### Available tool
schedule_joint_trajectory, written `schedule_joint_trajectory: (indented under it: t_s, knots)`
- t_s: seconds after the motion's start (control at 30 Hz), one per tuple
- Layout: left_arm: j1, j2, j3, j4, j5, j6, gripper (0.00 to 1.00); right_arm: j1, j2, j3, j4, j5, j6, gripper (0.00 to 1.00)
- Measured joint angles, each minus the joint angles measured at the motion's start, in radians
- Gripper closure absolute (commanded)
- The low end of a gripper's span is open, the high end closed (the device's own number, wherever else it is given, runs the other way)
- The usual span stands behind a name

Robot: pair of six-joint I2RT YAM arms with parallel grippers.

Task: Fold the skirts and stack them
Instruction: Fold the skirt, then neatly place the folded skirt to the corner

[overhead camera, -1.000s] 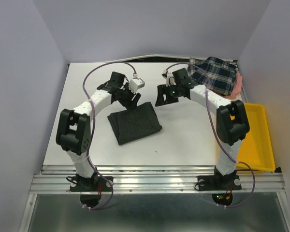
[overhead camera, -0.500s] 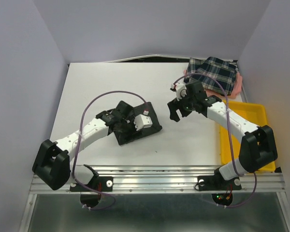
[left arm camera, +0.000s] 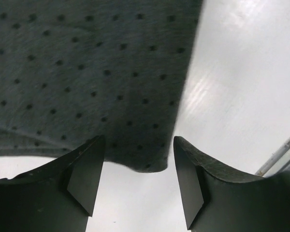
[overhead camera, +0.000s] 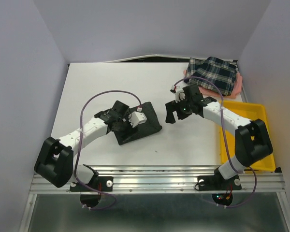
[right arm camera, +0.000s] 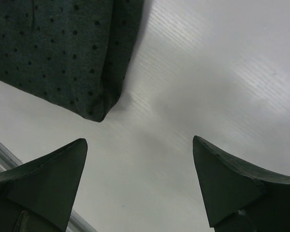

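Surface point(overhead camera: 111, 82) is carrying the charcoal skirt point(overhead camera: 152, 124) near its middle, lying folded flat as a dark, skewed rectangle. The plaid skirt point(overhead camera: 213, 73) is lying at the far right corner, on top of the pink skirt point(overhead camera: 238, 85), which is showing only as a rim along its edges. Both are well apart from the charcoal skirt. The tray point(overhead camera: 268, 140) is sitting at the right edge, near side.

The left gripper point(overhead camera: 135, 122) is reaching over the charcoal skirt, with the wrist covering part of the cloth in the top view. In the left wrist view, the left gripper point(left arm camera: 137, 179) is standing with its fingers point(left arm camera: 84, 179) apart and nothing clamped between them. A corner of the dotted charcoal skirt point(left arm camera: 87, 72) is lying just ahead, in line with the gap, with bare surface point(left arm camera: 241, 72) to its right. Whether the fingers are touching the cloth cannot be told.

The right gripper point(overhead camera: 170, 112) is hanging just beside the skirt's right edge, over bare surface. In the right wrist view, the right gripper point(right arm camera: 140, 179) is standing wide apart, with its fingers point(right arm camera: 48, 183) holding nothing. A folded corner of the charcoal skirt point(right arm camera: 63, 48) is showing at the upper left, with pale surface point(right arm camera: 208, 72) filling the rest of the view.
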Motion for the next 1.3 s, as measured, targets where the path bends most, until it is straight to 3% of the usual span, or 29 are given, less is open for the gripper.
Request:
schedule_joint_trajectory:
  t_s: [0.27, 0.47, 0.57, 0.67, 0.7, 0.73, 0.83, 0.97, 1.17, 1.23, 1.27, 1.3]
  knots:
    - [0.364, 0.023, 0.169, -0.035, 0.042, -0.130, 0.23, 0.000, 0.302, 0.164, 0.043, -0.129, 0.298, 0.00]
    - [0.440, 0.060, 0.188, -0.080, 0.103, -0.212, 0.25, 0.000, 0.467, 0.283, 0.077, -0.178, 0.383, 0.01]
    - [0.468, 0.147, 0.224, -0.117, 0.133, -0.249, 0.28, -0.001, 0.532, 0.343, 0.097, -0.223, 0.410, 0.09]
    - [0.501, 0.259, 0.267, -0.141, 0.177, -0.281, 0.30, 0.000, 0.578, 0.389, 0.118, -0.254, 0.420, 0.39]
    - [0.512, 0.303, 0.279, -0.150, 0.197, -0.293, 0.30, 0.000, 0.591, 0.396, 0.125, -0.261, 0.425, 0.59]
    - [0.518, 0.323, 0.283, -0.153, 0.209, -0.301, 0.32, 0.000, 0.598, 0.399, 0.133, -0.266, 0.425, 0.67]
    - [0.525, 0.373, 0.285, -0.154, 0.251, -0.341, 0.36, 0.000, 0.619, 0.397, 0.130, -0.259, 0.430, 0.89]
    - [0.515, 0.462, 0.333, -0.142, 0.312, -0.379, 0.42, -0.010, 0.622, 0.397, 0.134, -0.257, 0.435, 0.99]
    - [0.502, 0.630, 0.520, -0.078, 0.385, -0.435, 0.43, -0.111, 0.622, 0.397, 0.133, -0.229, 0.439, 0.99]
    - [0.498, 0.670, 0.590, -0.035, 0.393, -0.453, 0.36, -0.153, 0.621, 0.397, 0.134, -0.216, 0.438, 0.98]
    - [0.496, 0.684, 0.615, -0.015, 0.395, -0.464, 0.31, -0.171, 0.620, 0.399, 0.134, -0.208, 0.434, 0.76]
    - [0.496, 0.696, 0.636, 0.010, 0.397, -0.478, 0.26, -0.182, 0.619, 0.400, 0.134, -0.204, 0.433, 0.75]
